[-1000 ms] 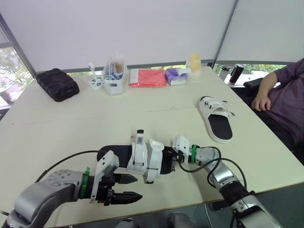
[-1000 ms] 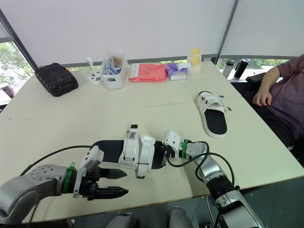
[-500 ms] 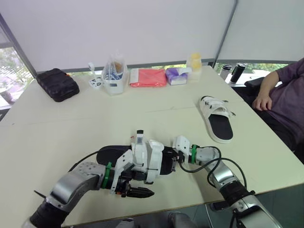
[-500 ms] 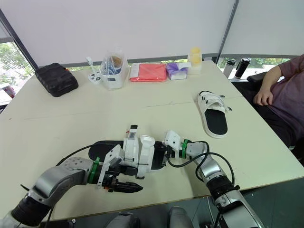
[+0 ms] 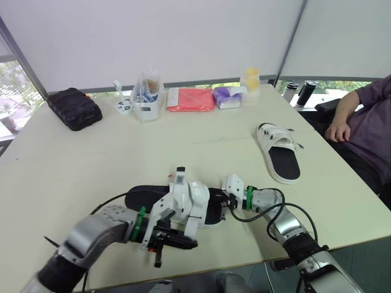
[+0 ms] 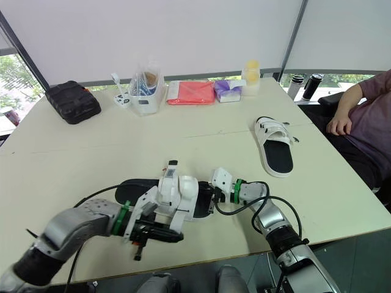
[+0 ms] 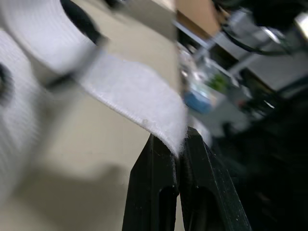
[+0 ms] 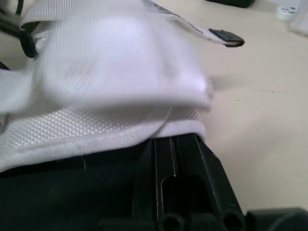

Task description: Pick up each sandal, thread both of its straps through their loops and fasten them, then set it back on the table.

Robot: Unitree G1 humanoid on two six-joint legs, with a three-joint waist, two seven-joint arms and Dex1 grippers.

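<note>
White strap [image 7: 130, 96] is clamped in the closed left gripper [image 7: 178, 147], per left wrist view; the right gripper [image 8: 175, 143] is closed on the edge of the sandal [image 5: 146, 196].

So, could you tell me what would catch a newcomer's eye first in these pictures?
The near sandal, at the front of the table, sits between both arms: the left gripper has its jaws shut on the end of a white strap, and the right gripper grips the sandal's toe end. A second sandal lies alone towards the right, near a seated person at that edge.
</note>
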